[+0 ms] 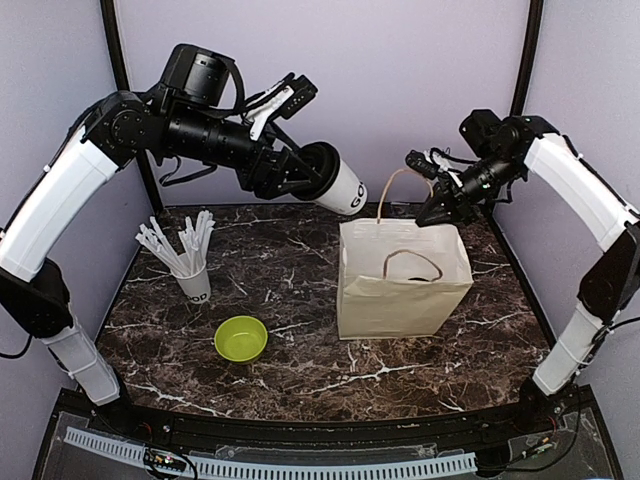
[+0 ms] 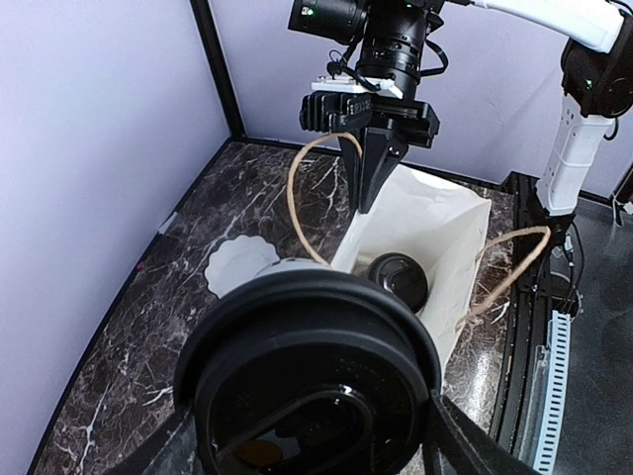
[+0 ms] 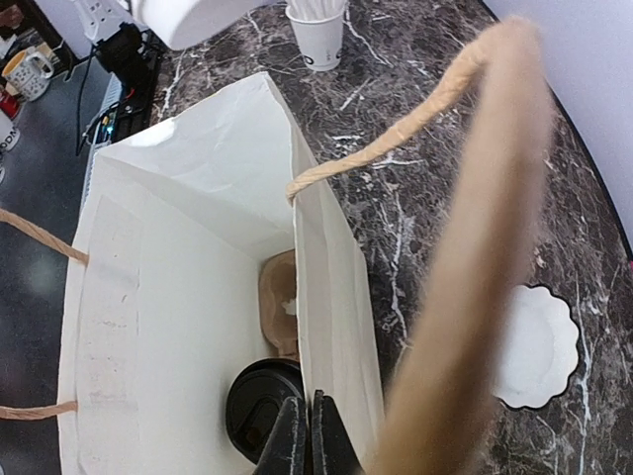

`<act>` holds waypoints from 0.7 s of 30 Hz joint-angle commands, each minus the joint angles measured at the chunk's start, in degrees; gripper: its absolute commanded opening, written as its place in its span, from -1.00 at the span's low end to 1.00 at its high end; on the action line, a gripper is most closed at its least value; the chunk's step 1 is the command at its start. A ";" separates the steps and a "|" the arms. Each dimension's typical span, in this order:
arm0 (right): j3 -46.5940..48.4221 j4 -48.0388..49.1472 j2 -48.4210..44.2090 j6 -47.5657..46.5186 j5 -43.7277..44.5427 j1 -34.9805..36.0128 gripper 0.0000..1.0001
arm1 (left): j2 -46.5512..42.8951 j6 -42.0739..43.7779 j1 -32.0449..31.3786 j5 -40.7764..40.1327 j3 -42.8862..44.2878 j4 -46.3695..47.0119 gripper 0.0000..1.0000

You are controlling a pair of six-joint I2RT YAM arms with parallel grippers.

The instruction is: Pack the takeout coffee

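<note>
Packing is half done, and the step in hand is carrying the last cup to the bag. On the near left of the desk (image 1: 300,262) sit a green bowl (image 1: 240,338) and, just beyond it, a straw cup (image 1: 192,281); neither is part of the job. To their right the paper bag (image 1: 400,290) stands open, with the first cup (image 3: 259,404) upright at its bottom, black lid up.

At the bag's far rim the right gripper (image 1: 437,211) is pinched together on the paper wall. It seems to be holding the mouth open. That arm rises from its near-right base, bends high at the elbow and slants down and left to the rim.

Farther left and well above the desk, the left gripper (image 1: 316,172) is clamped around the lid end of the second cup (image 1: 346,189). The cup is tipped almost onto its side, base aimed toward the bag. The left arm arches up from the near left and reaches right.

Next, the cup likely has to travel right over the opening, be turned base-down, and be lowered beside the first cup without hitting the handles or the rim.
</note>
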 commanded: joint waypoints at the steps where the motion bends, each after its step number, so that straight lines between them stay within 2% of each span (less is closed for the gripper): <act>1: -4.67 5.38 -6.35 2.01 0.17 3.52 -1.00 | -3.33 1.69 -2.12 4.63 -0.32 2.20 0.19; 6: -10.89 10.38 -13.90 5.34 2.22 7.08 -1.00 | -5.32 1.19 -6.15 6.07 -2.08 2.66 0.15; 10: -14.61 11.83 -16.44 6.97 2.14 7.96 -1.00 | -6.88 -0.78 -9.13 7.32 -4.06 2.71 0.13; 15: -17.62 12.55 -17.74 5.81 2.27 8.23 -1.00 | -6.45 -1.66 -13.38 3.41 -6.54 0.58 0.11; 21: -14.72 14.87 -15.80 6.08 6.90 8.23 -1.00 | -3.89 -0.73 -16.95 -1.75 -7.22 -1.47 0.08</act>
